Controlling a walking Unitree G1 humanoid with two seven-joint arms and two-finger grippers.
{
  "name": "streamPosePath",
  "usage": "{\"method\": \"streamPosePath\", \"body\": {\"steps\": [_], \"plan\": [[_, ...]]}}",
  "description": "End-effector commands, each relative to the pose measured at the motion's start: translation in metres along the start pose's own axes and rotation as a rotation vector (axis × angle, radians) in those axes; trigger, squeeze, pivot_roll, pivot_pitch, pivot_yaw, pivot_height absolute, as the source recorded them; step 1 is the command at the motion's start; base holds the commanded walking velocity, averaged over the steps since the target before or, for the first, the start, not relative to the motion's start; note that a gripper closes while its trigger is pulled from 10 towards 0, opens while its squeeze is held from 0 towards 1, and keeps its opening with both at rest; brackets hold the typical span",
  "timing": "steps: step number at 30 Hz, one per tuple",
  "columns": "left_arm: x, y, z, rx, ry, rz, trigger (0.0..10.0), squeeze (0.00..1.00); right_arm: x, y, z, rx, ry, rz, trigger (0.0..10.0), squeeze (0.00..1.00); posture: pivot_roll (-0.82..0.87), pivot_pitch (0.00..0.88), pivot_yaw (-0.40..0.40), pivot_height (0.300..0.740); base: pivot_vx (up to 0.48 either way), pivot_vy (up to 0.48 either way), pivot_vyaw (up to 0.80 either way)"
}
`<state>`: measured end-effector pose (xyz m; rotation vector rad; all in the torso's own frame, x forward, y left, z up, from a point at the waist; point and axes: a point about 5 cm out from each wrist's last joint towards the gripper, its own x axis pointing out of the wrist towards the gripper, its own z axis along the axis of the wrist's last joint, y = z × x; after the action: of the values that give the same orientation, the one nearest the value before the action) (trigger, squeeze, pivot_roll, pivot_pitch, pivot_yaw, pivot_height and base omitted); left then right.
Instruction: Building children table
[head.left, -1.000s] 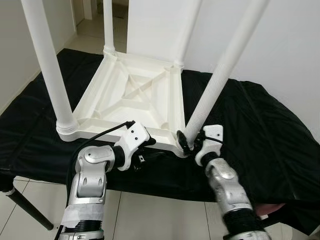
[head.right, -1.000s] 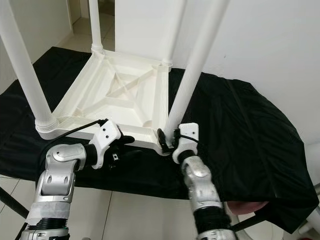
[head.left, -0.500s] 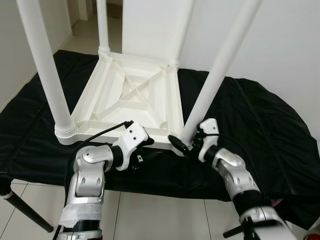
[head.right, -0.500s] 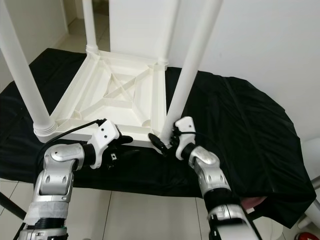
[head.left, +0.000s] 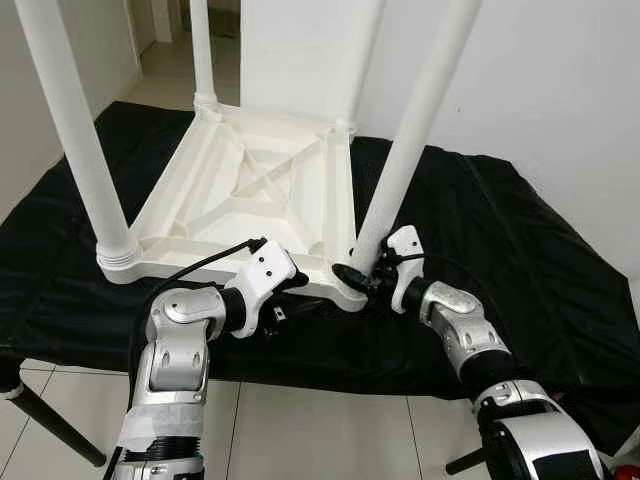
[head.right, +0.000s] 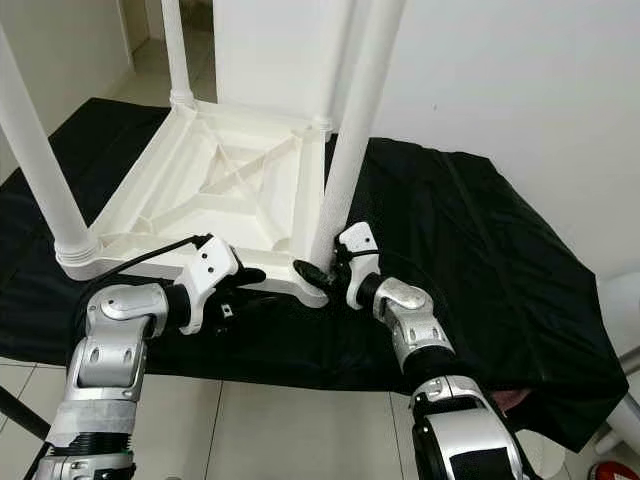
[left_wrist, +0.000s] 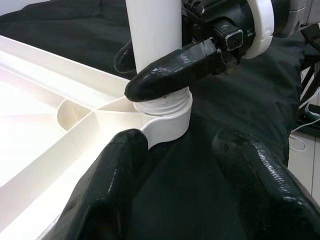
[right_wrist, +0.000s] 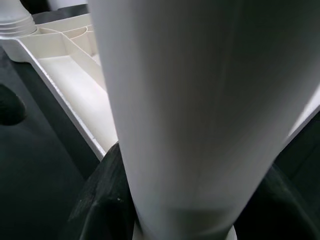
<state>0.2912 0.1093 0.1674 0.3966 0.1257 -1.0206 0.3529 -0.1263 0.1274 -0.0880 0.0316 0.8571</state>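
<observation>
Low in the frame, my left pincer (head.left: 283, 300) hangs with its fingers (left_wrist: 117, 185) spread apart, holding nothing, one tip against the near rim of the upturned white children's table (head.left: 250, 190). Just right of it, centre frame, my right pincer (head.left: 352, 280) is closed around the base of the near right leg (head.left: 405, 135), where the leg meets its corner socket (left_wrist: 167, 117). The children's table lies upside down on a tabletop draped in black cloth (head.left: 500, 250), filling the middle and upper left, its other three legs rising past the top edge.
</observation>
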Motion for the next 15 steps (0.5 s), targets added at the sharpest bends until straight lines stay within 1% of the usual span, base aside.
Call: {"method": "streamPosePath", "body": {"steps": [1,7,8,9,10,11,12,14,15], "plan": [[-0.002,0.013,0.001,-0.003,0.000,0.293,10.0,0.00,-0.002,0.004,-0.014,0.024,0.059,0.036,0.0,0.00,0.10,0.000,-0.118,0.740,0.000,0.000,0.00],[-0.001,0.012,0.001,-0.003,0.001,0.288,10.0,0.00,-0.005,0.003,-0.016,0.030,0.056,0.027,0.0,0.00,0.09,0.000,-0.116,0.740,0.000,0.000,0.00],[-0.001,0.012,0.001,-0.004,0.001,0.286,10.0,0.00,-0.006,0.002,-0.017,0.031,0.058,0.002,4.0,0.00,0.09,0.000,-0.117,0.740,0.000,0.000,0.00],[0.000,0.011,0.000,-0.006,0.001,0.285,10.0,0.00,-0.007,-0.001,-0.018,0.042,0.063,-0.057,10.0,0.00,0.09,0.000,-0.122,0.740,0.000,0.000,0.00],[0.000,0.011,0.000,-0.006,0.001,0.285,10.0,0.00,-0.007,-0.001,-0.018,0.042,0.063,-0.057,10.0,0.00,0.09,0.000,-0.122,0.740,0.000,0.000,0.00],[0.000,0.011,0.000,-0.006,0.001,0.285,10.0,0.00,-0.008,-0.003,-0.019,0.050,0.067,-0.098,10.0,0.00,0.09,0.000,-0.122,0.740,0.000,0.000,0.00],[-0.001,0.011,0.000,-0.009,0.001,0.287,10.0,0.00,-0.008,-0.006,-0.020,0.055,0.073,-0.166,10.0,0.00,0.09,0.000,-0.122,0.740,0.000,0.000,0.00],[-0.001,0.011,0.000,-0.009,0.001,0.287,10.0,0.00,-0.008,-0.006,-0.020,0.055,0.073,-0.166,10.0,0.00,0.09,0.000,-0.122,0.740,0.000,0.000,0.00],[-0.001,0.011,-0.001,-0.011,0.001,0.288,10.0,0.00,-0.008,-0.008,-0.020,0.057,0.076,-0.208,10.0,0.00,0.09,0.000,-0.122,0.740,0.000,0.000,0.00]]}}
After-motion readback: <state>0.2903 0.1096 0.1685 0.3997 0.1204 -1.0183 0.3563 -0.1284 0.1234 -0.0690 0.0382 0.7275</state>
